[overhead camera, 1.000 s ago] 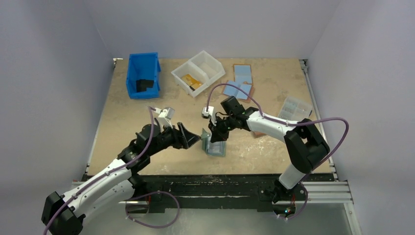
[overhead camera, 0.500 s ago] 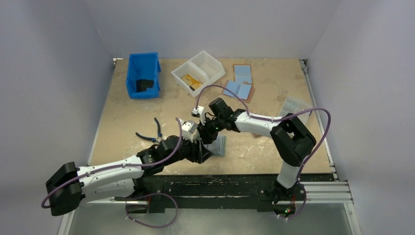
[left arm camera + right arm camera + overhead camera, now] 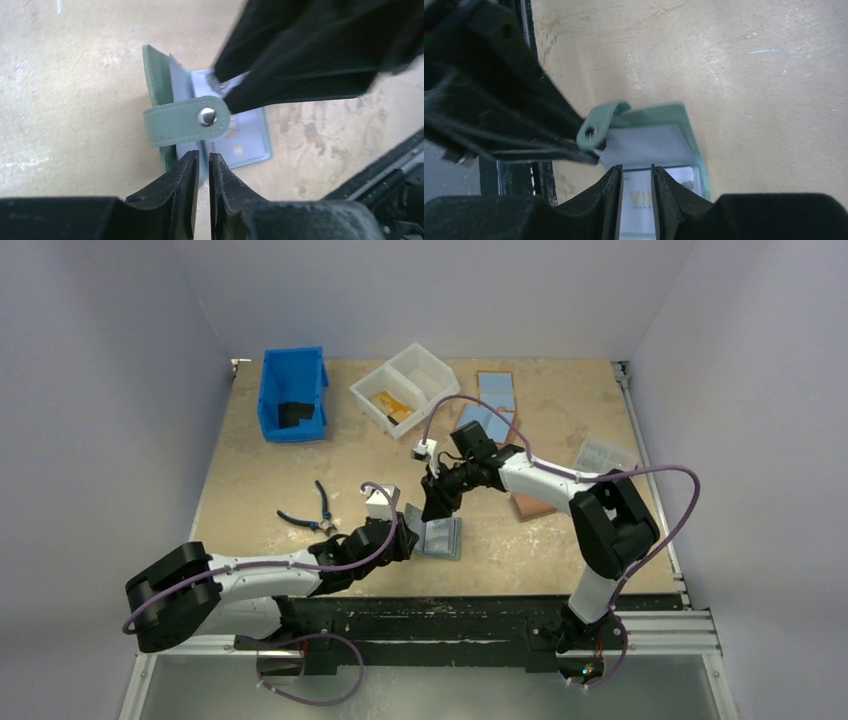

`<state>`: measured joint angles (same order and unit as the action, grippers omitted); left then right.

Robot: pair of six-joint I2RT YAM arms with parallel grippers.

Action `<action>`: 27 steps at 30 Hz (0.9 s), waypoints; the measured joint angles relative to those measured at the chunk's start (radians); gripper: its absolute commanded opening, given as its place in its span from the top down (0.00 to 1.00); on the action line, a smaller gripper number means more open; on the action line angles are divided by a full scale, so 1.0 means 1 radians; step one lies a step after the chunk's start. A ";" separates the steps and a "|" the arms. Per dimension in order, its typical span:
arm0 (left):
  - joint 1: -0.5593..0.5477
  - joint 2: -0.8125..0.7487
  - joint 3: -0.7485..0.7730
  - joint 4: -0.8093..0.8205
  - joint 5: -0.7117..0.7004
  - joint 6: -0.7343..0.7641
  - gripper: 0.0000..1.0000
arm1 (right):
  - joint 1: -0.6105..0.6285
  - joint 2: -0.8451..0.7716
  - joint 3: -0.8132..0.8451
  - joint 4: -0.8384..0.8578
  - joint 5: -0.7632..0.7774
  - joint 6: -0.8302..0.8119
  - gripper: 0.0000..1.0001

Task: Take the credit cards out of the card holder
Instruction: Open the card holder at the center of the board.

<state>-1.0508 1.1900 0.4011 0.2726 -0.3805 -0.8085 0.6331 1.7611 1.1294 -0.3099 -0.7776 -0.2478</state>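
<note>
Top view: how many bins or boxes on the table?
3: blue bin back left, white two-compartment bin back centre, clear plastic box at the right edge. Anything small under the arms would be hidden.

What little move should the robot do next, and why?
Probably the right claw should dip down and pinch the pale card in the open card holder. Its jaws are a little apart right above that card, and the left claw sits at the holder's edge, seemingly steadying it.

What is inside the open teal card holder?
Inside the card holder lies a pale card with gold print. The right gripper covers part; more cards cannot be seen.
</note>
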 measured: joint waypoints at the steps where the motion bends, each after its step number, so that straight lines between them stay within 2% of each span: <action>1: 0.003 0.015 0.000 -0.004 -0.010 -0.008 0.83 | -0.010 -0.014 0.000 -0.020 -0.004 -0.020 0.65; 8: 0.041 0.093 -0.013 0.005 -0.028 -0.063 0.83 | -0.039 -0.101 0.002 -0.163 0.002 -0.193 0.69; 12: 0.074 0.094 -0.064 0.085 0.016 -0.073 0.81 | -0.039 -0.101 -0.013 -0.209 0.041 -0.267 0.72; 17: 0.135 0.104 -0.161 0.271 0.129 -0.101 0.75 | -0.039 -0.079 -0.024 -0.234 0.110 -0.312 0.76; 19: 0.156 0.123 -0.185 0.347 0.175 -0.116 0.68 | -0.039 -0.061 -0.025 -0.237 0.136 -0.324 0.77; 27: 0.207 0.348 -0.207 0.700 0.375 -0.196 0.67 | -0.045 0.012 -0.020 -0.252 0.146 -0.344 0.80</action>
<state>-0.8440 1.5379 0.1944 0.9726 -0.0055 -1.0042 0.5884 1.7733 1.1095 -0.5617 -0.6312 -0.5915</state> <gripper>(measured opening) 0.329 0.201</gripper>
